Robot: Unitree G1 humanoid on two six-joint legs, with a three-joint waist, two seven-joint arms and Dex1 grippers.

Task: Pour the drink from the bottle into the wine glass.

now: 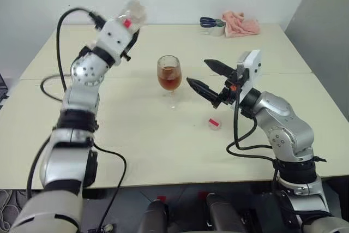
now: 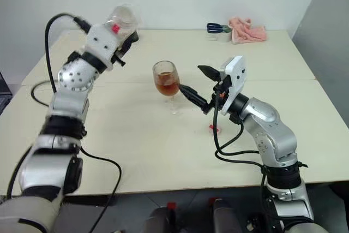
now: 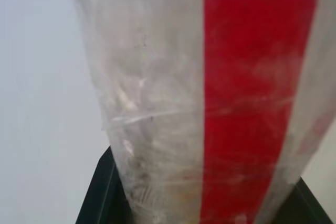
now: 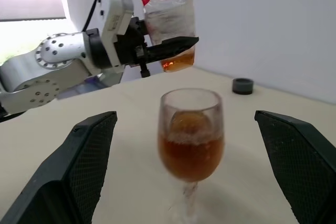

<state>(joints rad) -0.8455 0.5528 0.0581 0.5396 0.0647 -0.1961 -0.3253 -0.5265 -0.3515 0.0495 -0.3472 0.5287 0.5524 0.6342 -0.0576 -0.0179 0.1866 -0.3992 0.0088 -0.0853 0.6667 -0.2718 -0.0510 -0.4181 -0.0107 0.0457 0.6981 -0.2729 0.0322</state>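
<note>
Resting on the near part of the table is a small red-and-white cap, lying just right of the wine glass and below the right gripper. That gripper is hovering beside the glass on its right, its two black fingers spread wide and holding nothing; in its wrist view the glass is standing between them without touching either.

The glass is standing upright near the table's middle, its bowl holding the drink to roughly half its height. Off to the far left, the left gripper is holding the bottle raised above the table, fingers pressed against its lower body; the bottle is sitting mouth-up and open, with a little amber liquid pooled at its bottom (most of the body looks clear).

Judging by this, the pour is essentially done: the drink is sitting in the glass and the bottle is nearly drained and well apart from the rim. What seems left is setting the bottle down on the table. At the far edge a pink cloth and blue-handled scissors are lying unused.
</note>
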